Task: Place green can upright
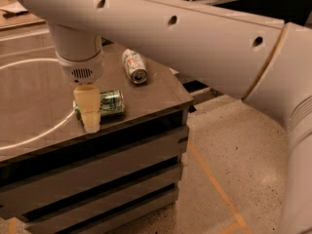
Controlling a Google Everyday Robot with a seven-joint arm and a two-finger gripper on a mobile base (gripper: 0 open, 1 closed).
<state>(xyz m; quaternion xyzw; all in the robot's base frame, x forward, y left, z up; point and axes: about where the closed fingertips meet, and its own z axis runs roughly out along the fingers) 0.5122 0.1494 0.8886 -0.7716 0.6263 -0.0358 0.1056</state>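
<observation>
Item: green can [110, 102]. Cylindrical drink can, bright green with pale swirls, lying on its side near the front edge of the bench [39, 96], silver end toward 3 o'clock.

Pincer [90, 121]: cream, blocky, matt, hanging from a smooth white arm [170, 38]. It stands at the can's 9 o'clock end, overlapping it. Whether it is spread or pinching the can cannot be told.

White can [134, 66]: mostly white, green and red marks, on its side at 1 o'clock from the green can, apart from it.

Bench: dark matt top bearing a thin pale ring [44, 133], slatted front.

Floor [239, 140]: speckled, with an orange stripe [214, 184].
</observation>
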